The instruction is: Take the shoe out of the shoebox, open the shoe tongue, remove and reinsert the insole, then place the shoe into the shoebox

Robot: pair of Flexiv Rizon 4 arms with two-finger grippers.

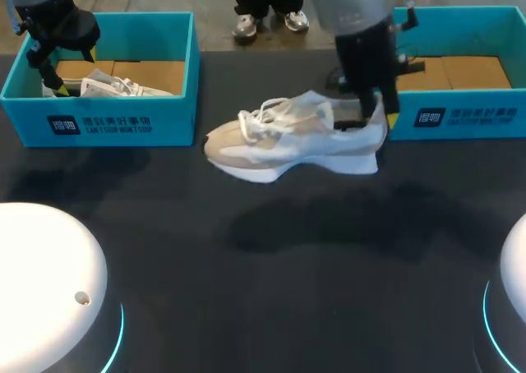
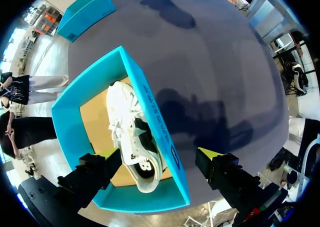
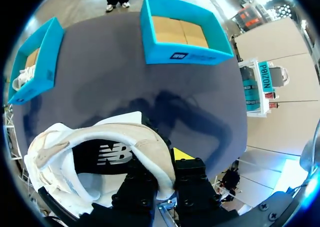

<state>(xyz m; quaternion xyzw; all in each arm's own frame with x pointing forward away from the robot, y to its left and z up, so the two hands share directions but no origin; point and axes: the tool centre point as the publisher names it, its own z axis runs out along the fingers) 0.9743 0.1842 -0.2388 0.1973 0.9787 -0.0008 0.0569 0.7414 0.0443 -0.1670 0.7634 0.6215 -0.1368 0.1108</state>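
Head view: a white-and-beige sneaker with white laces hangs above the dark counter, the right fingers at its heel.

Left wrist view: the left fingers stand apart above the left shoebox, which holds a second white shoe.

Right wrist view: the right fingers are clamped on the sneaker's heel collar, and a black insole shows inside.

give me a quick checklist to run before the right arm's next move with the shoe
1. Right tool grips the shoe: ok, shut on the heel rim.
2. Shoe out of its box: ok, it hangs between the left box and the right box.
3. Insole in the shoe: ok, visible inside.
4. Tongue opened: cannot tell.
5. Left tool out of the way: ok, open above the left box, which holds another shoe.
6. Right box free: ok, only its cardboard floor shows.
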